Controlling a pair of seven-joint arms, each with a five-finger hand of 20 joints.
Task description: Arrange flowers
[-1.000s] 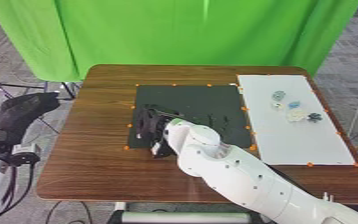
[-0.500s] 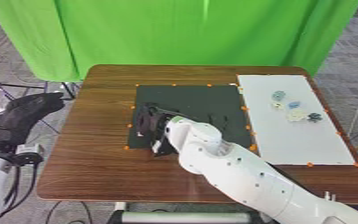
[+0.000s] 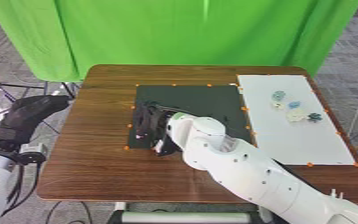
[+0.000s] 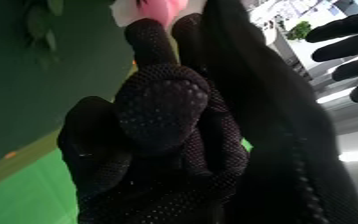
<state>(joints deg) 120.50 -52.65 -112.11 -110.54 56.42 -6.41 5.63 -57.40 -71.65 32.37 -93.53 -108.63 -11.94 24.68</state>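
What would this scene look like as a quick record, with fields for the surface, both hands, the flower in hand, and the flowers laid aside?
Surface: brown table, dark mat in the middle, white sheet on the right
Right hand: low over the mat's left part
Flower in hand: pink, at the fingertips
Left hand: off the table's left edge, holding nothing
Flowers laid aside: on the sheet's upper half; pale green, blue, cream, dark teal, and a tiny pale one

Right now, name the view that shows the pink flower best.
The right wrist view: the pink flower appears large, though cropped, in the right hand. In the head view it is a tiny pinkish spot.
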